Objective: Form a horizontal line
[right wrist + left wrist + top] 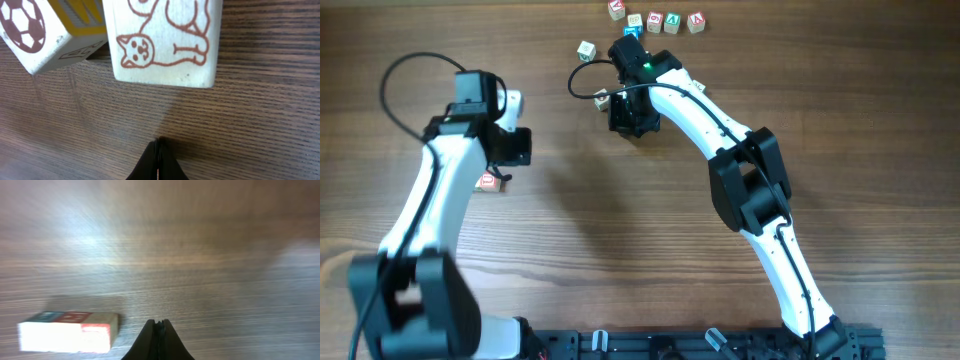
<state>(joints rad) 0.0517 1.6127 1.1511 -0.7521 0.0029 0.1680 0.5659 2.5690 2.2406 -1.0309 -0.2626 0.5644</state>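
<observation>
While pushing w/ right gripper [157, 150] pressed together, empty (left gripper [159, 330] same, moving), aim for horizontal line [663, 20], well apart from the tips; hold cat cube [162, 42], just ahead, centred; skirt ball cube [35, 35], ahead-left.

Big wood table [570, 250], brown w/ thin dark lines going left to right. It fills every view. Black bar [620, 345] runs along the near edge, btm of overhead view. Soft white shine [85, 240] on the wood, top left in left wrist view.
</observation>
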